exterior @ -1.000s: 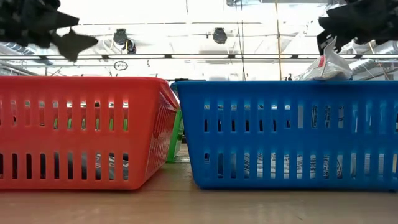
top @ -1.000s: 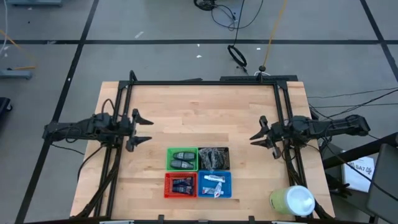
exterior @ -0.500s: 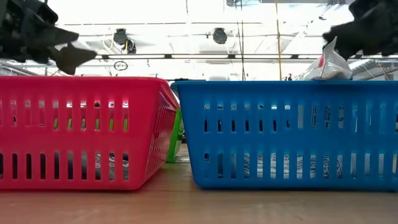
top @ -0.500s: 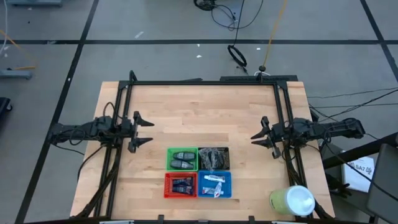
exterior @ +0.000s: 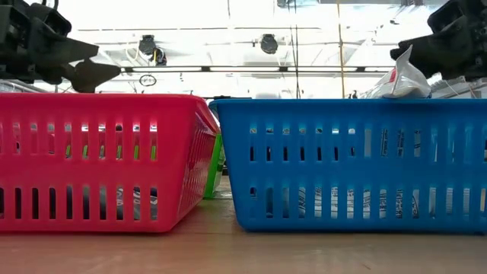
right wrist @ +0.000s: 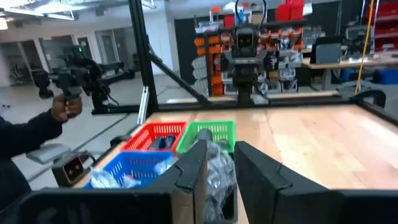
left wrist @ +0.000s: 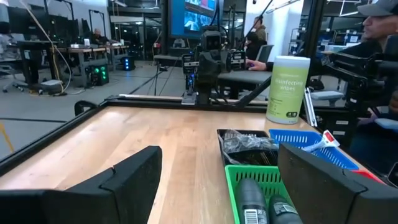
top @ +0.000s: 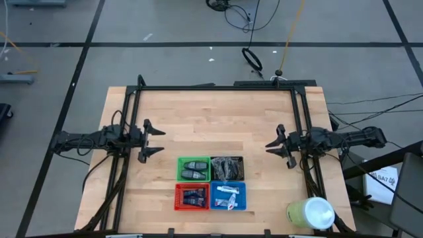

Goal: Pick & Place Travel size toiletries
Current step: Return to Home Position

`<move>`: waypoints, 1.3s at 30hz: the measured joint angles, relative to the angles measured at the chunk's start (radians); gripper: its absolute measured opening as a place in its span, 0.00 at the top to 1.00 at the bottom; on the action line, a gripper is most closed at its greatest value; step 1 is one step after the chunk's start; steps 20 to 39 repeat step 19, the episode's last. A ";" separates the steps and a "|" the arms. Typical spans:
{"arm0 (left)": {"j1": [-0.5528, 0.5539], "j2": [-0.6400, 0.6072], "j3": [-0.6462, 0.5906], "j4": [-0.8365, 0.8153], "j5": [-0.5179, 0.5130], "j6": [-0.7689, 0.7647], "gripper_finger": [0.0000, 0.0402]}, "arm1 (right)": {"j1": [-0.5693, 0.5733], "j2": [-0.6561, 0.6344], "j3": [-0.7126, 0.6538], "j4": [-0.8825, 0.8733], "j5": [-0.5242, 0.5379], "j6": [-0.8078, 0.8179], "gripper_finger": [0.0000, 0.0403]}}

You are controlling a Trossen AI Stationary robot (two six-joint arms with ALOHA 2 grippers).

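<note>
The left tool [top: 158, 139] hangs over the left part of the tabletop [top: 211, 112]. Its two fingers [left wrist: 134, 177] are spread wide and there is nothing between them. It is well apart from the four trays, which sit touching in a square block at mid-width, near the lower edge of the high view.

In the block's left column, the green tray [top: 179, 169] holds two dark grey ovals [top: 192, 174] lying side by side. Below it, the red tray [top: 176, 196] holds the dark blue tubes [top: 193, 196]. In the right column, the black tray [top: 227, 158] is filled with dark things in clear, crinkled plastic wrapping. The blue tray [top: 244, 196] holds the white-and-blue tubes [top: 227, 196], and in the low view one white tip pokes above that tray's rim. No toiletry lies on the bare wood.

The right tool [top: 271, 145] hangs over the right part of the tabletop, facing the left one and also clear of the trays. Its fingers [right wrist: 189, 168] stand only a narrow gap apart and grip nothing.

A pale green cylinder [top: 310, 213] with a white top stands at the tabletop's lower right corner, beside the blue tray but apart from it.
</note>
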 joint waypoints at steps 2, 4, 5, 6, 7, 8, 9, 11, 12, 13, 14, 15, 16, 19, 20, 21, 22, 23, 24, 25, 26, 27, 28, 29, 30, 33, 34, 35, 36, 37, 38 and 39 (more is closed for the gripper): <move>0.000 0.000 0.000 0.000 0.001 -0.005 0.23 | 0.000 0.000 0.000 -0.027 0.000 -0.001 0.82; 0.000 0.000 0.000 -0.002 0.012 -0.008 0.23 | 0.000 -0.008 -0.001 -0.047 0.001 -0.001 0.82; 0.000 0.000 0.000 -0.003 0.022 -0.008 0.23 | 0.000 -0.014 -0.001 -0.049 0.001 -0.001 0.82; 0.000 0.000 0.000 -0.005 0.031 -0.008 0.23 | 0.000 -0.020 -0.002 -0.048 0.001 -0.004 0.82; 0.000 0.000 0.000 -0.007 0.037 -0.008 0.23 | 0.000 -0.027 -0.002 -0.049 0.002 -0.006 0.82; 0.000 0.000 0.000 -0.009 0.042 -0.008 0.23 | 0.000 -0.032 -0.002 -0.053 0.002 -0.013 0.82; 0.000 0.000 0.000 -0.009 0.045 -0.008 0.23 | 0.000 -0.035 -0.002 -0.057 0.002 -0.020 0.82; 0.000 0.000 0.000 -0.010 0.046 -0.012 0.23 | 0.000 -0.041 -0.003 -0.076 0.032 -0.027 0.82; 0.000 0.000 0.000 -0.010 0.046 -0.017 0.23 | 0.000 -0.044 -0.003 -0.097 0.059 -0.027 0.82; 0.000 0.000 0.000 -0.010 0.046 -0.023 0.23 | 0.000 -0.047 -0.003 -0.119 0.086 -0.027 0.82; 0.000 0.000 0.000 -0.010 0.046 -0.025 0.23 | 0.000 -0.048 -0.003 -0.124 0.105 -0.028 0.82; 0.000 0.000 0.000 -0.010 0.046 -0.029 0.23 | 0.000 -0.049 -0.003 -0.126 0.116 -0.028 0.82; 0.000 0.000 0.000 -0.010 0.046 -0.032 0.23 | 0.000 -0.050 -0.003 -0.126 0.121 -0.028 0.82; 0.000 0.000 0.000 -0.011 0.047 -0.032 0.23 | 0.000 -0.050 -0.003 -0.127 0.121 -0.028 0.82; 0.000 0.000 0.000 -0.011 0.047 -0.032 0.23 | 0.000 -0.050 -0.003 -0.127 0.121 -0.028 0.82; 0.000 0.000 0.000 -0.011 0.047 -0.032 0.23 | 0.000 -0.050 -0.003 -0.127 0.121 -0.028 0.82; 0.000 0.000 0.000 -0.011 0.047 -0.032 0.23 | 0.000 -0.050 -0.003 -0.127 0.121 -0.028 0.82; 0.000 0.000 0.000 -0.011 0.047 -0.032 0.23 | 0.000 -0.050 -0.003 -0.127 0.121 -0.028 0.82; 0.000 0.000 0.000 -0.011 0.047 -0.032 0.23 | 0.000 -0.050 -0.003 -0.127 0.121 -0.028 0.82; 0.000 0.000 0.000 -0.011 0.047 -0.032 0.23 | 0.000 -0.050 -0.003 -0.127 0.121 -0.028 0.82; 0.000 0.000 0.000 -0.011 0.047 -0.032 0.23 | 0.000 -0.050 -0.003 -0.127 0.121 -0.028 0.82; 0.000 0.000 0.000 -0.011 0.047 -0.032 0.23 | 0.000 -0.050 -0.003 -0.127 0.121 -0.028 0.82; 0.000 0.000 0.000 -0.011 0.047 -0.032 0.23 | 0.000 -0.050 -0.003 -0.127 0.121 -0.028 0.82; 0.000 0.000 0.000 -0.011 0.047 -0.032 0.23 | 0.000 -0.050 -0.003 -0.127 0.121 -0.028 0.82; 0.000 0.000 0.000 -0.011 0.047 -0.032 0.23 | 0.000 -0.050 -0.003 -0.127 0.121 -0.028 0.82; 0.000 0.000 0.000 -0.011 0.047 -0.032 0.23 | 0.000 -0.050 -0.003 -0.127 0.121 -0.028 0.82; 0.000 0.000 0.000 -0.011 0.047 -0.032 0.23 | 0.000 -0.050 -0.003 -0.127 0.121 -0.028 0.82; 0.000 0.000 0.000 -0.011 0.047 -0.032 0.23 | 0.000 -0.050 -0.003 -0.127 0.121 -0.028 0.82; 0.000 0.000 0.000 -0.011 0.047 -0.032 0.23 | 0.000 -0.050 -0.003 -0.127 0.121 -0.028 0.82; 0.000 0.000 0.000 -0.011 0.047 -0.032 0.23 | 0.000 -0.050 -0.003 -0.127 0.121 -0.028 0.82; 0.000 0.000 0.000 -0.011 0.047 -0.032 0.23 | 0.000 -0.050 -0.003 -0.127 0.121 -0.028 0.82; 0.000 0.000 0.000 -0.011 0.047 -0.032 0.23 | 0.000 -0.050 -0.003 -0.127 0.121 -0.028 0.82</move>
